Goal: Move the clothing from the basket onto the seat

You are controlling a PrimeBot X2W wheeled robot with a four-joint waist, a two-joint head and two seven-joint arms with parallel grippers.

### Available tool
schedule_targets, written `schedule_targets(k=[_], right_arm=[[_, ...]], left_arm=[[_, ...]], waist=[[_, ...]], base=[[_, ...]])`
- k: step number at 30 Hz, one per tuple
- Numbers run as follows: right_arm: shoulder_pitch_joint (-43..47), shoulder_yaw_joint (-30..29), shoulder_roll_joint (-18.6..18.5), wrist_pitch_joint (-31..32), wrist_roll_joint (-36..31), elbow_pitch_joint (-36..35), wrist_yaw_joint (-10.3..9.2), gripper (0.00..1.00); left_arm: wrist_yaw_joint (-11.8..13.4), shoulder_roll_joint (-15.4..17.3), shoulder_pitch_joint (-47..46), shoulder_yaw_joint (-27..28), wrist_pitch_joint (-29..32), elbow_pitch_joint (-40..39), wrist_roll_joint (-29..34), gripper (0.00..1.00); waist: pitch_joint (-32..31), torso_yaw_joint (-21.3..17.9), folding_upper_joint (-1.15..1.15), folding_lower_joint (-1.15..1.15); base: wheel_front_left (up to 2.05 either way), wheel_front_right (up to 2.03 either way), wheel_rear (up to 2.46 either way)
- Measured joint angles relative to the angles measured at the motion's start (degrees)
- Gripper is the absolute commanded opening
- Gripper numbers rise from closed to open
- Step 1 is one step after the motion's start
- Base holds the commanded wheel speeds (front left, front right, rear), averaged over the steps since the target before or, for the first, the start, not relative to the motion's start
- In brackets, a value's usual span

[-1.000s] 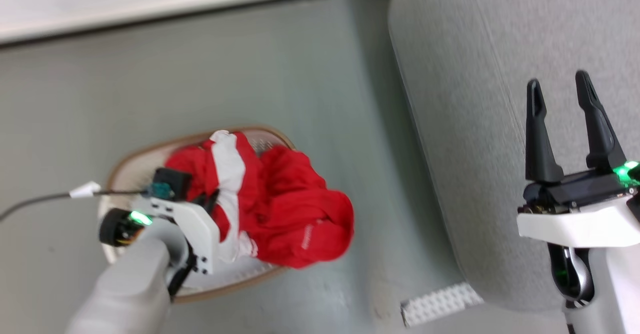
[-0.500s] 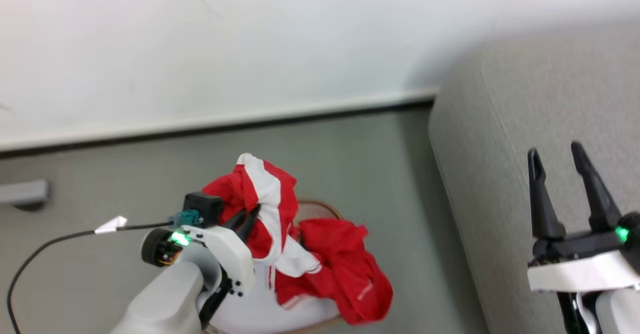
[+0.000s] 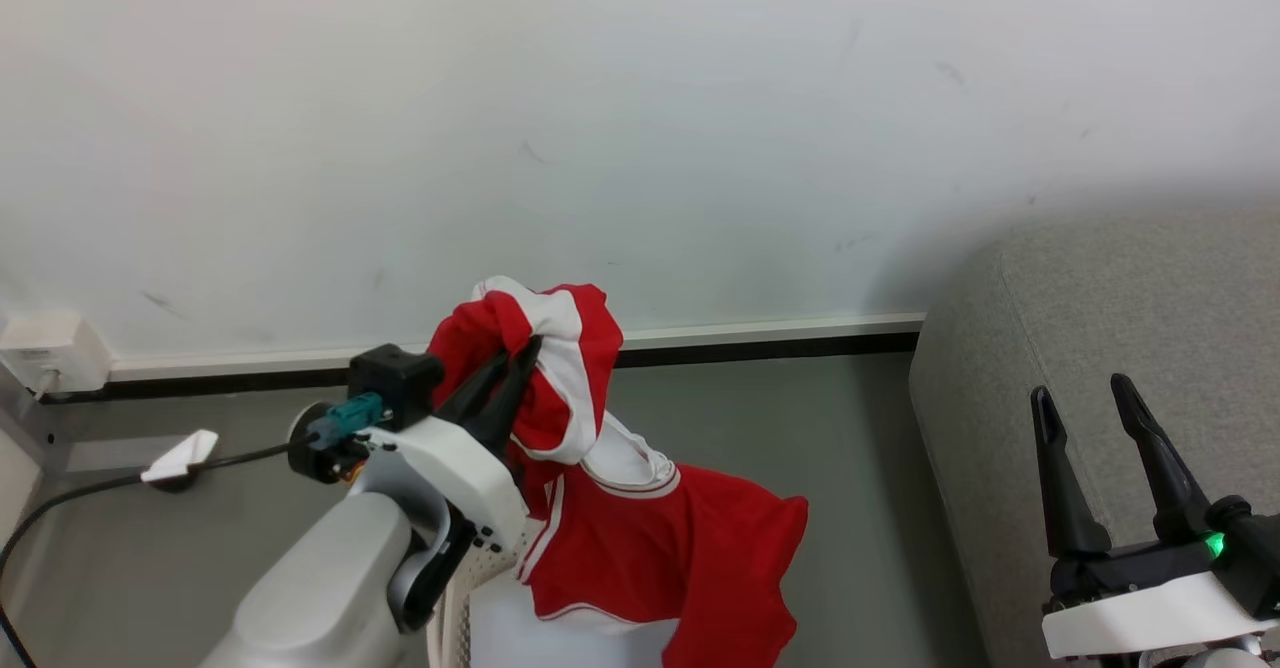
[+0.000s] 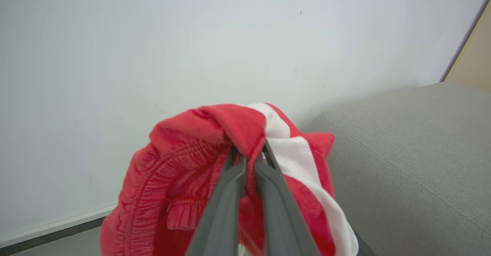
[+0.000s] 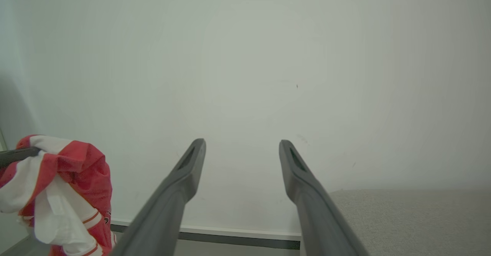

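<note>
A white wall (image 3: 640,98) with a few faint dark marks stands behind, and along its foot runs a white skirting board (image 3: 760,329) over a dark strip, above a grey-green floor (image 3: 800,418). At the far left a small white box (image 3: 50,350) sits low on the wall. In the left wrist view a beige panel (image 4: 473,64) meets the wall.

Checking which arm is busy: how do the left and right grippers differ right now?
The left gripper is shut on the red clothing; the right gripper is open and empty. In the head view the left gripper stands clear of the grey sofa; the right gripper overlaps it. Both are long and dark.
</note>
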Motion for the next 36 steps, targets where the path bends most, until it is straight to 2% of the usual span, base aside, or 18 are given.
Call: schedule_targets(k=[14,36], right_arm=[[2.0,0.7,0.2,0.0,0.6,0.1,0.0,1.0],[2.0,3.9,0.2,0.0,1.5,-0.7,0.0,1.0]], left_arm=[[2.3,2.4,-0.1,2.5,0.5,-13.1,1.4,0.0],[4.7,4.3,0.1,2.5,2.8,-19.2,1.2,0.0]], waist=[[-2.2,-0.2,0.0,0.01],[-0.8,-1.4,0.0,0.02]], base=[[0.0,0.0,0.0],[0.0,0.0,0.0]])
